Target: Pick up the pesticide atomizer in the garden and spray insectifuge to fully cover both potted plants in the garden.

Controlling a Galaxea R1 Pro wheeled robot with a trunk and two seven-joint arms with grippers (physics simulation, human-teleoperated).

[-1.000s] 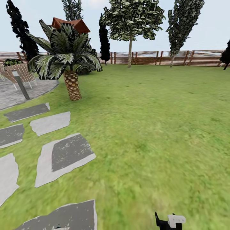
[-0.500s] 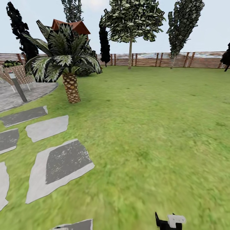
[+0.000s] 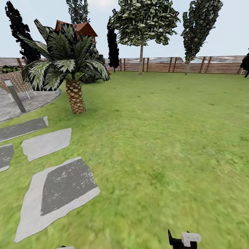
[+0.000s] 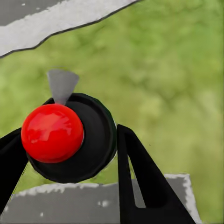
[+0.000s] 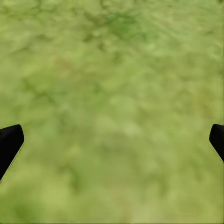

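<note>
In the left wrist view, my left gripper is shut on the pesticide atomizer, a dark round body with a shiny red cap and a grey nozzle. One black finger presses each side of it, above grass and a grey stepping stone. My right gripper hangs open over bare lawn with nothing between its fingers; part of it also pokes into the bottom edge of the head view. The two potted plants are out of view. The garden lawn stretches ahead.
A palm with a brown scaly trunk stands ahead on the left. Grey stepping stones lie at the left, with a paved patio, a post and chairs behind them. A brown slatted fence and trees close the far side.
The whole head view has shifted: stepping stones slid down and leftwards and the palm sits a little lower and nearer, so the camera moved. Both grippers keep their places in the picture.
</note>
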